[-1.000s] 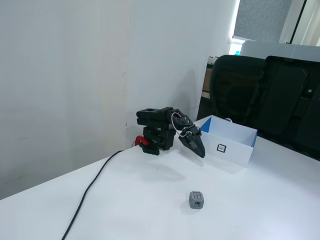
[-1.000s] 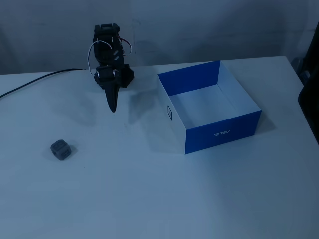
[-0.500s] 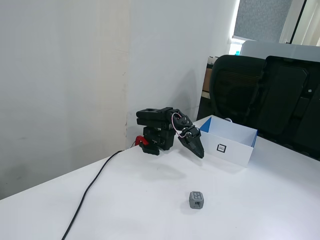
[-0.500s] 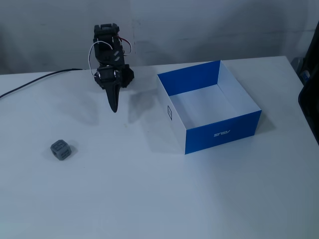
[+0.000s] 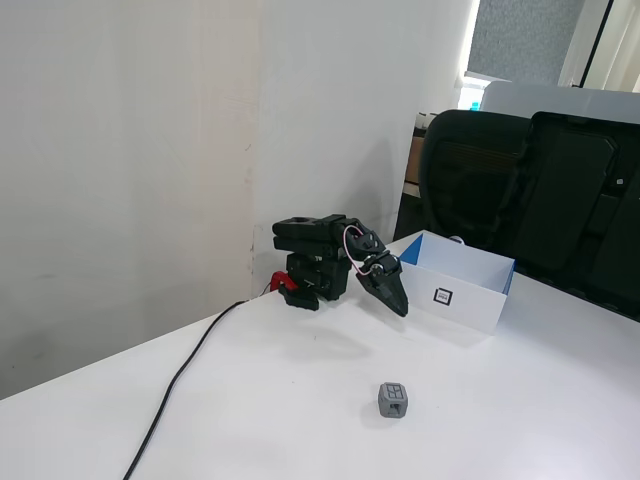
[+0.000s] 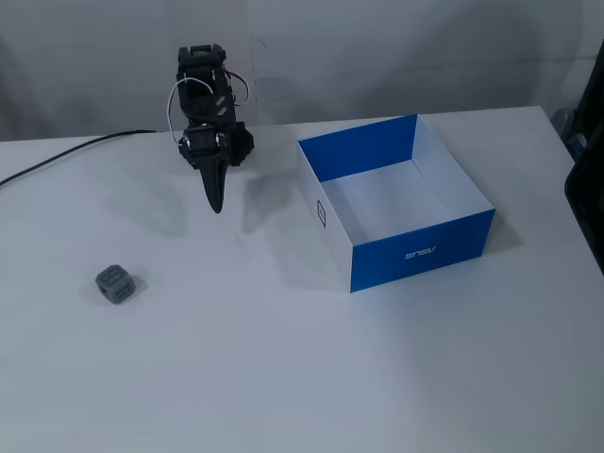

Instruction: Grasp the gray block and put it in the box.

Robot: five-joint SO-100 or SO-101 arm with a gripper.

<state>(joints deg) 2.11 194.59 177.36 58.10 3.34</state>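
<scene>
In a fixed view, your pincer [image 5: 400, 308] hangs shut and empty near the box [image 5: 470, 305], barely shifted from a second ago. In another fixed view, the gray block [image 6: 114, 283] sits untouched on the counter [image 6: 283, 377], well apart, so the reach has not begun.

gray block [image 6: 115, 284]: tiny cube, rounded edges, dark square recesses on its faces. Sits flat on the white table, slightly rotated, alone, well apart from everything. In a fixed view [image 5: 394, 399] it's in the foreground, at about 7 o'clock from the box.

box [image 6: 408, 253]: shallow open-top rectangle, upright, empty. White and blue walls, white floor, one blue wall with small lettering. Black-and-white square marker on the white side [image 5: 443, 295]. Block lies at about 8 o'clock from it in the higher fixed view.
</scene>
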